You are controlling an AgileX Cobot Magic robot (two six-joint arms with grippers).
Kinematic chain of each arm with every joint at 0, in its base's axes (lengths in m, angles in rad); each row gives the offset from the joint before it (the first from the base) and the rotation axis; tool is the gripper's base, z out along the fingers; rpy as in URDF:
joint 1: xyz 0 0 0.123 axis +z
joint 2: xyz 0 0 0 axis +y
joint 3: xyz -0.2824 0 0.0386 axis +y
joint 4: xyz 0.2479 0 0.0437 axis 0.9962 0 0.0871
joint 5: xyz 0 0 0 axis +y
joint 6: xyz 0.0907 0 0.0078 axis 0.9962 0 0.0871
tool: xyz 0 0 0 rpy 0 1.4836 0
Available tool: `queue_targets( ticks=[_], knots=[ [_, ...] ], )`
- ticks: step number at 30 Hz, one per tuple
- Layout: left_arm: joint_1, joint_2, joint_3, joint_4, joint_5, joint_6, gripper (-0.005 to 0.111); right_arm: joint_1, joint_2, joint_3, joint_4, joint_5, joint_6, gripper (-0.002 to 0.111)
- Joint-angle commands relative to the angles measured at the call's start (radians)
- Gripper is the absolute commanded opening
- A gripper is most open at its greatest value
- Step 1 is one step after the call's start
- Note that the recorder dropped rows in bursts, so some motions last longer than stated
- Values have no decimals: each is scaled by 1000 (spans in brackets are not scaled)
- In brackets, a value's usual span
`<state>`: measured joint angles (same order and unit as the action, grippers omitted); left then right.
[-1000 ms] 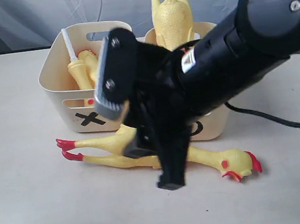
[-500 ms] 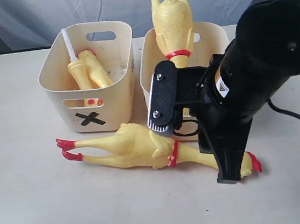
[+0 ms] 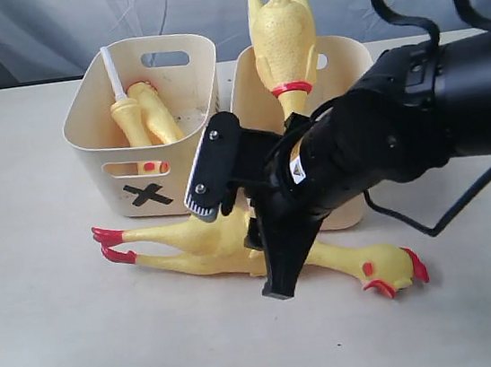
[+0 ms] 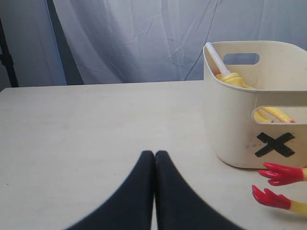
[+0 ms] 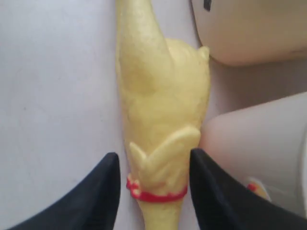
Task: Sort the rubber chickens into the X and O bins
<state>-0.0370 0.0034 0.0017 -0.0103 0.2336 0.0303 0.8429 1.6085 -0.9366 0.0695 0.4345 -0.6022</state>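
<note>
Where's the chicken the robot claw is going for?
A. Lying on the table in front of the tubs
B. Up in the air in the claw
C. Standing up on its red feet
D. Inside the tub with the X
A: the chicken lies flat on the table in front of the X bin, with the right gripper open, one finger on either side of its body.

Exterior view faces the X bin (image 3: 88,154) front-on from slightly above; left wrist view shares it, low over the worktop (image 4: 86,124); right wrist view looks straight down, close, before it.
</note>
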Motion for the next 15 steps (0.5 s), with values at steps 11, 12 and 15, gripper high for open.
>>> queue_targets(
  ticks=[11, 12, 15],
  knots=[
    [-4, -3, -2, -3, -1, -1, 0, 113, 120, -24, 46, -308, -109, 45],
    [-4, -3, -2, -3, -1, -1, 0, 113, 120, -35, 46, -321, -100, 45],
    [-4, -3, -2, -3, -1, -1, 0, 113, 125, -66, 46, -318, -100, 45]
  ],
)
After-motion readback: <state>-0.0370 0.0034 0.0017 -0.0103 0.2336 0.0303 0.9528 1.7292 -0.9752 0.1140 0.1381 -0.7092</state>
